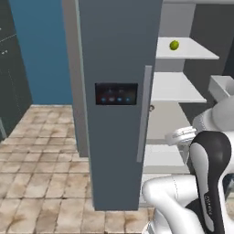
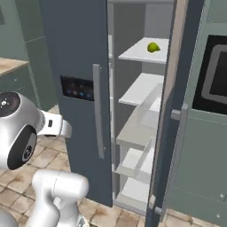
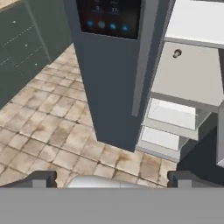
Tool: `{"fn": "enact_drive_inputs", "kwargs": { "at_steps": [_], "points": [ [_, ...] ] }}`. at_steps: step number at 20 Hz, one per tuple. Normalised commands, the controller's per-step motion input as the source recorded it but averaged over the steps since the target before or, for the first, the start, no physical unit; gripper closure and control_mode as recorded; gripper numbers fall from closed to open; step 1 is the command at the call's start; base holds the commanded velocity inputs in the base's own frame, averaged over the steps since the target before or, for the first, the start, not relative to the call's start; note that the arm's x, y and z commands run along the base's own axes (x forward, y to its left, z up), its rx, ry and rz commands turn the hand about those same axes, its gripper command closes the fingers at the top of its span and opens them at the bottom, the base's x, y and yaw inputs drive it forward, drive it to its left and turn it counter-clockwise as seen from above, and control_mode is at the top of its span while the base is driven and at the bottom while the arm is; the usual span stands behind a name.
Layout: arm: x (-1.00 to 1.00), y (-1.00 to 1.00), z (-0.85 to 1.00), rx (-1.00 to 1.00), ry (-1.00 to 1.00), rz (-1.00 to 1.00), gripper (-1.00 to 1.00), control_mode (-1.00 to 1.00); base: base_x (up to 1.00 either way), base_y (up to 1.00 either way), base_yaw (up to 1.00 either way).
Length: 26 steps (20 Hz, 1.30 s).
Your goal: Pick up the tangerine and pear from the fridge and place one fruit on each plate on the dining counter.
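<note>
On an upper pale shelf (image 2: 142, 51) of the tall slate-grey fridge (image 1: 116, 55), its right side standing open, sits the small yellow-green pear (image 1: 174, 45). The gripper (image 3: 111, 177), low in front of the fridge, is empty with its jaws spread wide. It would do well to rise and reach in over the shelf edge, squarely at the fruit. The closed left door (image 2: 77, 66) with its long vertical handle (image 2: 98, 111) crowds the approach; no tangerine is visible.

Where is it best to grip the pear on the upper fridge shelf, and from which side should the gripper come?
Probably across the pear at its widest middle, jaws horizontal, coming straight in through the fridge's open right side: it sits alone near the shelf's front.
</note>
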Motion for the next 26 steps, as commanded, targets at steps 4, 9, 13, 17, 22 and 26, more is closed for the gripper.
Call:
{"fn": "enact_drive_inputs", "kwargs": {
  "at_steps": [4, 9, 13, 17, 22, 26],
  "points": [
    [0.00, 0.00, 0.00, 0.00, 0.00, 0.00, -1.00, 1.00, 0.36, 0.00, -0.52],
    [0.00, 0.00, 0.00, 0.00, 0.00, 0.00, -1.00, 1.00, 0.64, 0.00, -0.39],
    [0.00, 0.00, 0.00, 0.00, 0.00, 0.00, -1.00, 1.00, 0.74, 0.05, -0.25],
    [0.00, 0.00, 0.00, 0.00, 0.00, 0.00, -1.00, 1.00, 0.42, 0.15, -0.27],
    [0.00, 0.00, 0.00, 0.00, 0.00, 0.00, -1.00, 1.00, 0.48, 0.08, -0.38],
    [0.00, 0.00, 0.00, 0.00, 0.00, 0.00, -1.00, 1.00, 0.67, 0.11, -0.22]
  ]
}}
